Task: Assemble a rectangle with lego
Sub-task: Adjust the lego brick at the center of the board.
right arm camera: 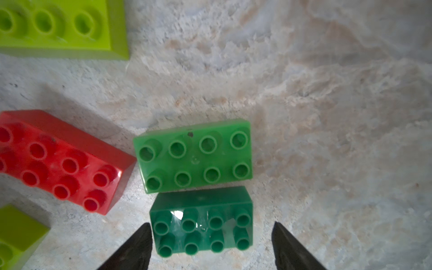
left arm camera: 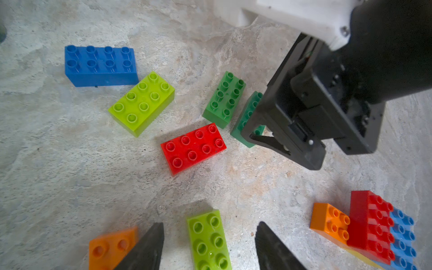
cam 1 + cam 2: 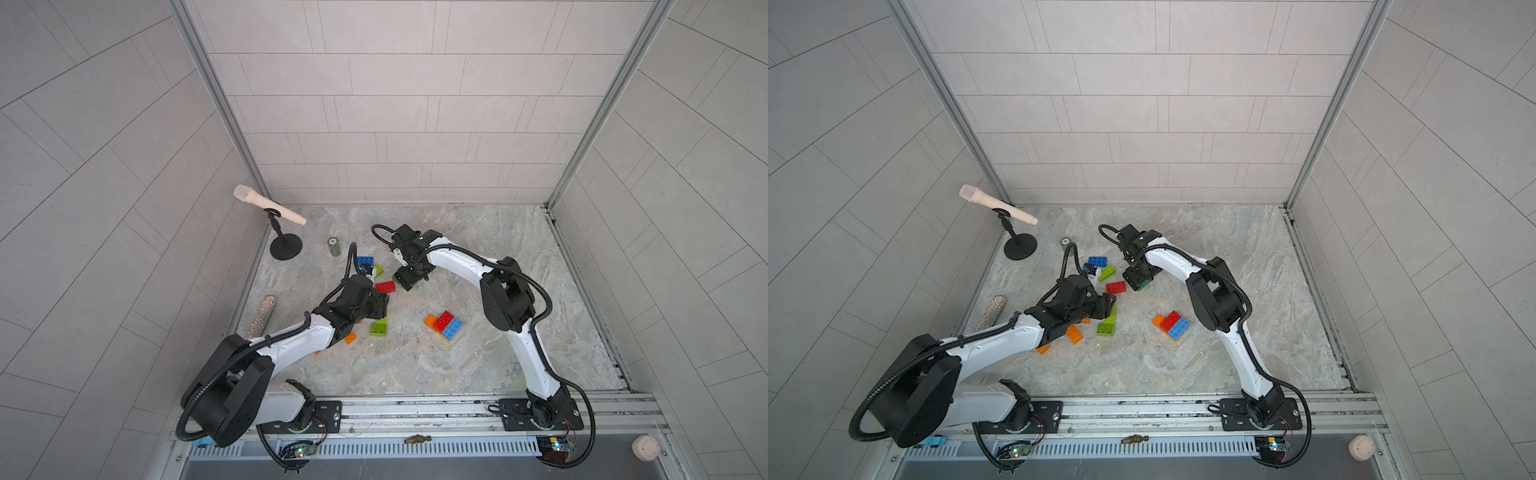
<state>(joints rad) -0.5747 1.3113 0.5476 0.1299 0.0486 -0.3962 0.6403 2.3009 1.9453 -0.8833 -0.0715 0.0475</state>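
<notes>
The right pincer (image 1: 210, 236), jaws apart, straddles the dark green brick (image 1: 201, 224) end to end along its long axis, not yet clamped. That brick lies on the surface (image 1: 327, 117) near the red brick (image 1: 63, 161), closer to the right arm.

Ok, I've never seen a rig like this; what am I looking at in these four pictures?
Two robot arms stand at the near edge of a stone-patterned table. The two wide pictures look down from overhead; the two close-ups come from cameras on each arm's wrist. Loose lego bricks lie scattered, beside a joined orange, red and blue cluster. The left gripper is open around a lime brick; the right gripper is open around a dark green brick. Nothing is held.
</notes>
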